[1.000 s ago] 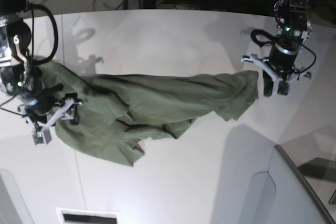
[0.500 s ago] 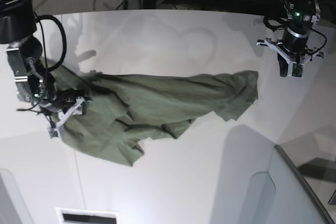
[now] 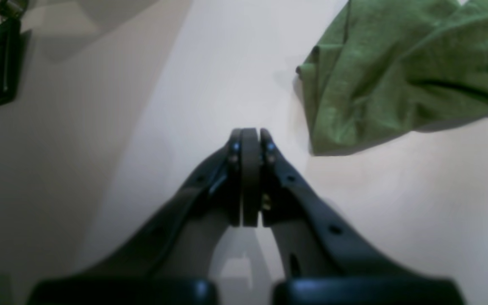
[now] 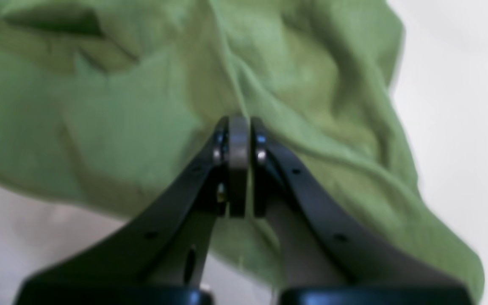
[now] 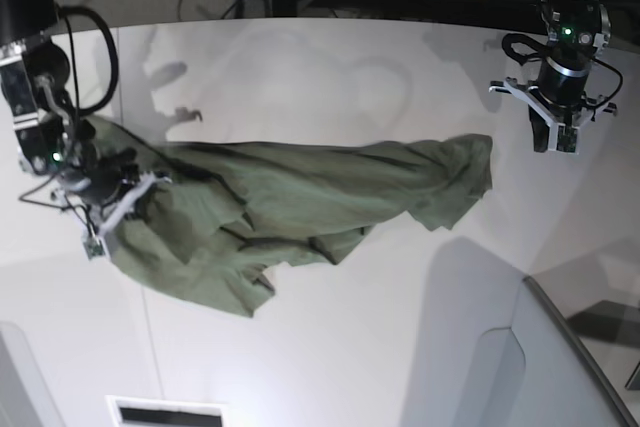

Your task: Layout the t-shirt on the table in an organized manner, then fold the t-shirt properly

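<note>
The t-shirt (image 5: 300, 212) lay crumpled on the white table (image 5: 330, 67), stretched in a long rumpled band across the middle, bunched into thicker folds at the base view's left end and tapering to a loose flap at the right end. The right pincer (image 4: 239, 127) sat at that bunched left end, its jaws clenched on a ridge of the green cloth, with fabric spreading out on both sides of the tips. The left pincer (image 3: 250, 135) hung over bare table near the far right edge, well apart from the shirt's right flap, its jaws pressed together with nothing between them. A grey angled panel (image 5: 560, 367) stood at the near right corner, clear of the cloth.
</note>
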{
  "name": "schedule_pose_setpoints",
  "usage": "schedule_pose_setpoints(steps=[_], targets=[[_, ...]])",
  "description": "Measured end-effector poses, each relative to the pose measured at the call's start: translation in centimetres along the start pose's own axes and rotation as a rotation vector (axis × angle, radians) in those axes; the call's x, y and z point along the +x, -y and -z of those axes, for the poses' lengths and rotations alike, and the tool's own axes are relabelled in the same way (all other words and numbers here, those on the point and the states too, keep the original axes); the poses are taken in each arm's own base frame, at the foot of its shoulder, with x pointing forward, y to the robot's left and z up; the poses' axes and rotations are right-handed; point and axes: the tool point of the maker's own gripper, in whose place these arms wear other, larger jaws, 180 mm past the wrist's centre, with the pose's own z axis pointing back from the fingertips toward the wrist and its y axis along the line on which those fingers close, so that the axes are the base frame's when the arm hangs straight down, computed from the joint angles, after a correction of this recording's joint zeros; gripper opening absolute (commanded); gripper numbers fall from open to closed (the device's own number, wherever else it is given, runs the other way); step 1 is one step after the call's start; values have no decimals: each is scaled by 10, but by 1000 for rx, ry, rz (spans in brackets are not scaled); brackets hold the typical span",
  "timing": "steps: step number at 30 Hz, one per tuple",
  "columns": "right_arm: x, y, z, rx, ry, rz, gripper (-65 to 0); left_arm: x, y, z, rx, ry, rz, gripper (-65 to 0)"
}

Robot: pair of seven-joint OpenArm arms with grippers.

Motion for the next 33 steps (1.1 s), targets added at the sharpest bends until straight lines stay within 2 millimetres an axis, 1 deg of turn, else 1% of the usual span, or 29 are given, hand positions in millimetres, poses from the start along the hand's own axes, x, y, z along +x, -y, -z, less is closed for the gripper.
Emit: schedule_pose_setpoints(steps=[2, 4, 6, 8, 9, 10, 11, 14, 16, 17, 18, 21, 23, 25, 27, 28, 29, 31, 33], targets=[[-13, -8, -13, 21, -46, -3, -635, 0, 0, 0, -1, 0, -1, -650], [-17, -13, -29, 33, -35, 19, -635, 1, 1, 1, -2, 2, -3, -650], [-21, -12, -46, 22, -23, 20, -635, 4, -2, 2, 4, 9, 1, -650], [-28, -12, -55, 18, -27, 21, -627, 4, -1, 4, 3, 9, 1, -650], [-30, -10, -56, 13, -33, 26, -621, 3, 0, 5, 1, 7, 0, -650], [-31, -6, -54, 7, -41, 33, -602, 2, 1, 6, -3, 3, -3, -650], [-26, -1, -48, 1, -36, 45, -569, 0, 1, 8, -3, -4, -4, -650], [0, 24, -26, -47, -11, 72, -428, 5, -1, 11, 4, 8, -9, -650], [14, 40, -19, -79, 3, 88, -332, 6, -1, 11, 3, 9, -11, -650], [16, 45, -16, -89, 0, 91, -297, 5, 0, 11, 2, 7, -11, -650], [16, 48, -13, -93, -10, 98, -285, 3, 0, 10, 1, 3, -10, -650], [12, 56, -3, -98, -46, 127, -285, 0, 1, 9, 0, -5, -7, -650], [17, 61, 4, -109, -49, 136, -285, 1, 0, 10, 1, -3, -8, -650], [15, 52, 13, -90, -72, 104, -285, 1, 0, 10, 2, -2, -9, -650], [4, 30, 25, -37, -113, 75, -285, -5, 1, 10, 0, -17, -11, -650], [-5, 18, 31, -7, -145, 67, -285, -7, 1, 10, 0, -22, -12, -650], [-11, 11, 37, 3, -162, 74, -287, -9, 0, 10, 2, -27, -11, -650], [-15, 10, 43, 0, -160, 89, -288, -10, 0, 10, 1, -29, -10, -650], [-11, 18, 44, -19, -142, 88, -296, -9, 0, 11, 1, -27, -12, -650]])
